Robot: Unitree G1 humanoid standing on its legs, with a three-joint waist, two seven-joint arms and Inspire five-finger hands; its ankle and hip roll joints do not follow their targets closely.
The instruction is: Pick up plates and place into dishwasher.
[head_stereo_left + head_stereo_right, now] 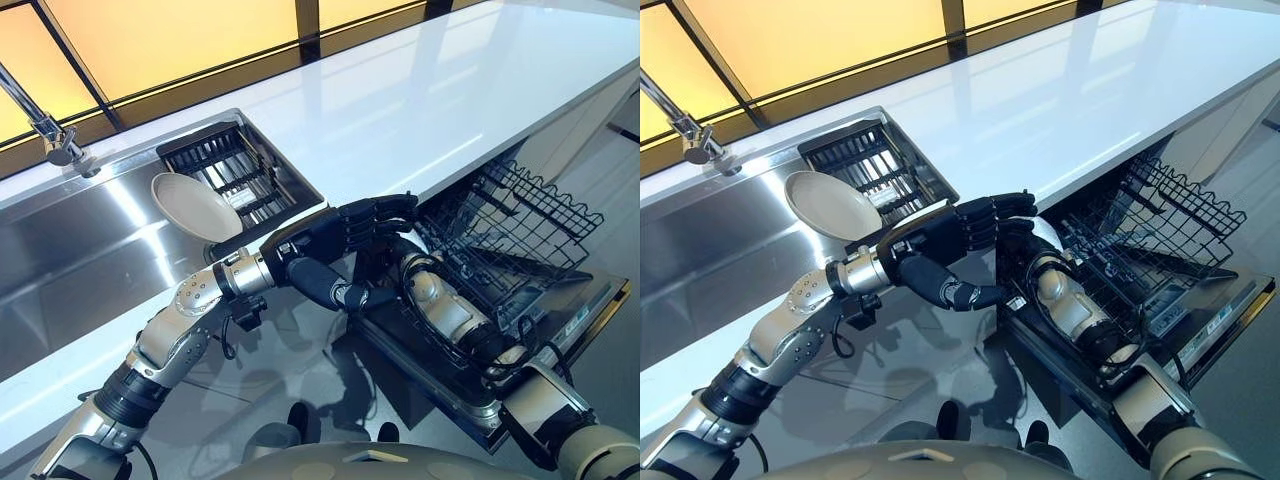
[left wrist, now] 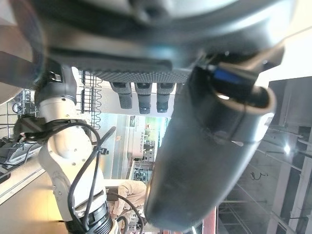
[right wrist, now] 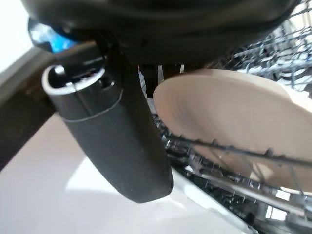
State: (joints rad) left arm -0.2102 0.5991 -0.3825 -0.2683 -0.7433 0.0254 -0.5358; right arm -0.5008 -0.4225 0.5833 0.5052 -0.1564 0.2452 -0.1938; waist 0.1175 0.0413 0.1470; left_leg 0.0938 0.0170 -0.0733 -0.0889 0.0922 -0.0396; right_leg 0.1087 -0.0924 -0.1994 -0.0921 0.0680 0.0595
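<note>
Left hand (image 1: 335,240), fingers open and empty, above the dishwasher rack (image 1: 520,225); right hand's (image 3: 117,131) fingers unreadable beside 1 plate (image 3: 234,122).

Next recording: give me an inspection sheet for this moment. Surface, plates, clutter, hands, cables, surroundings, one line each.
Surface: white countertop with a steel sink set in it.
Job's things: one beige plate leans in the sink against a dark drying rack; another plate sits behind the wires of the dishwasher rack.
Clutter: nothing seen.
Hands: left hand hovers before the counter edge, fingers open, holding nothing; right hand reaches into the dishwasher rack by the plate, fingers hidden.
Cables: black ones along the robot's arms.
Surroundings: faucet at the sink's far left; orange-lit window behind the counter; dishwasher door open.
</note>
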